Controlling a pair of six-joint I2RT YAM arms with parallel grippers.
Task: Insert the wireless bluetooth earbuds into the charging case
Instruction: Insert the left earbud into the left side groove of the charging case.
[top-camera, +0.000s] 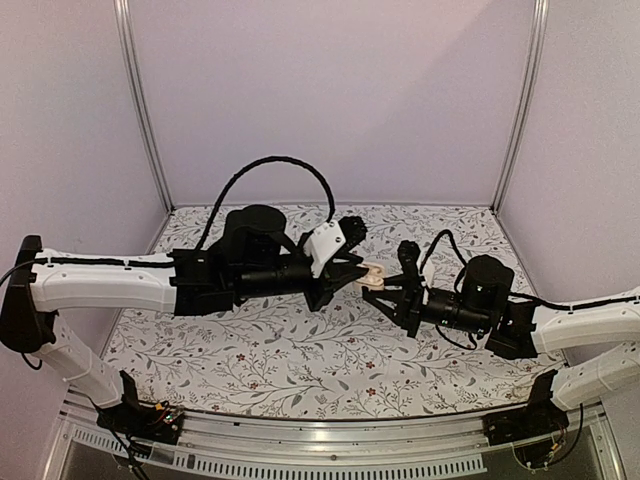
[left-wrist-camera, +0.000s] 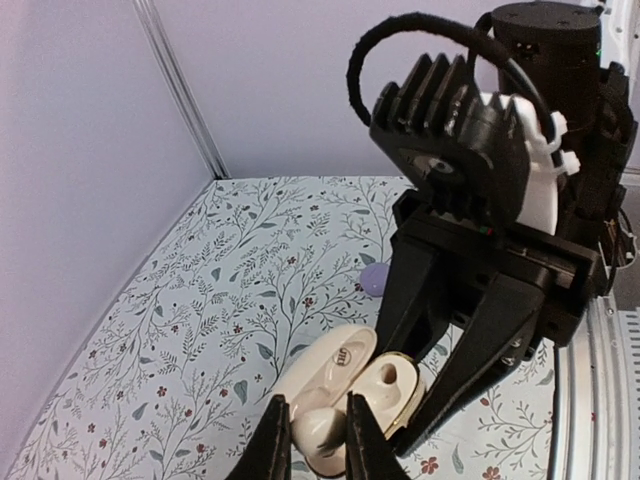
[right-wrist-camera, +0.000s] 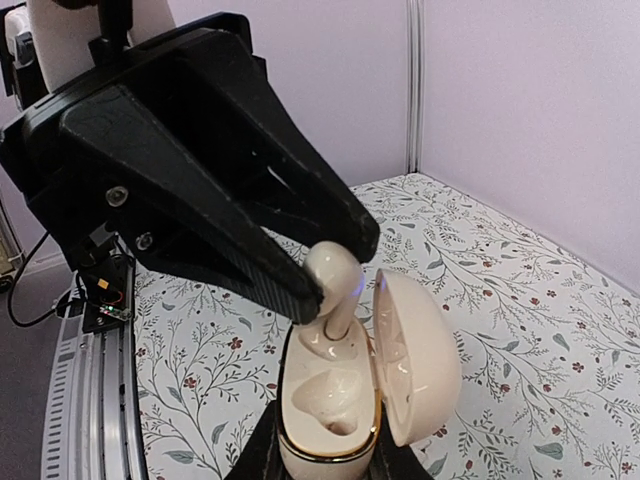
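The cream charging case, gold-rimmed, stands upright in the right wrist view with its lid swung open to the right. My right gripper is shut on its lower body. My left gripper comes in from the upper left, shut on a cream earbud whose stem sits in the far socket. The near socket shows a bare cavity. In the left wrist view the earbud sits between my left gripper fingertips, beside the case. From above, both grippers meet over mid-table.
A small purple rounded case lies on the flowered table cloth, partly behind the right gripper's fingers. Lilac walls with metal corner posts close in the back and sides. The right arm holds the case above the cloth; the left holds the earbud.
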